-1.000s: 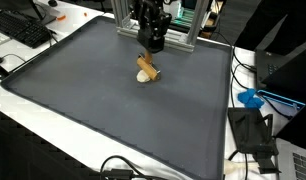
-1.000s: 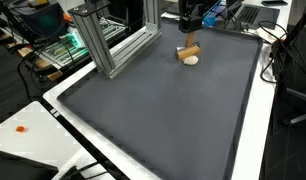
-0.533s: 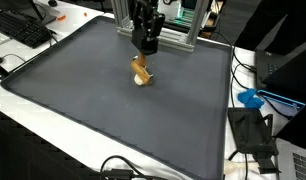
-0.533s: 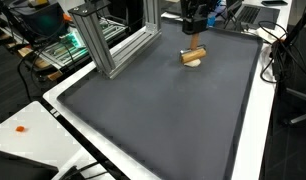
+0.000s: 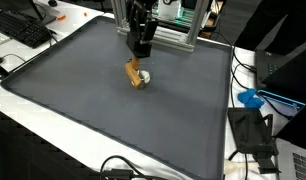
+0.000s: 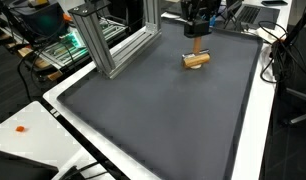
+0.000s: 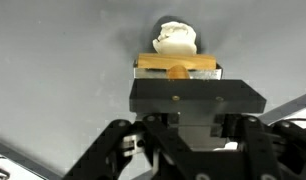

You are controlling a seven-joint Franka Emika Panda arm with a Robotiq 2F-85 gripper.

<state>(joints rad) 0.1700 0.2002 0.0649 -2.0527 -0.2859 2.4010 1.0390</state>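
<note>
My black gripper (image 5: 141, 52) hangs over the far part of the dark grey mat (image 5: 93, 100), near the aluminium frame. It is shut on a light brown wooden piece (image 5: 134, 74) that has a white lump (image 5: 143, 78) at its low end, down at the mat. Both exterior views show them; the gripper (image 6: 197, 38) stands right above the wooden piece (image 6: 196, 60). In the wrist view the wooden piece (image 7: 176, 66) shows just past the gripper body (image 7: 176, 78), with the white lump (image 7: 176, 38) beyond it. The fingertips are hidden by the gripper's own body.
An aluminium frame (image 5: 178, 38) stands at the mat's far edge and also shows in an exterior view (image 6: 113, 45). A keyboard (image 5: 23, 28) lies on the white table. A blue object (image 5: 251, 98) and cables lie beside the mat. A small orange item (image 6: 23, 128) lies on the table.
The gripper has shifted sideways along the mat's far part, and the wooden piece has moved and tilted along with it, while the white lump has stayed in place.
</note>
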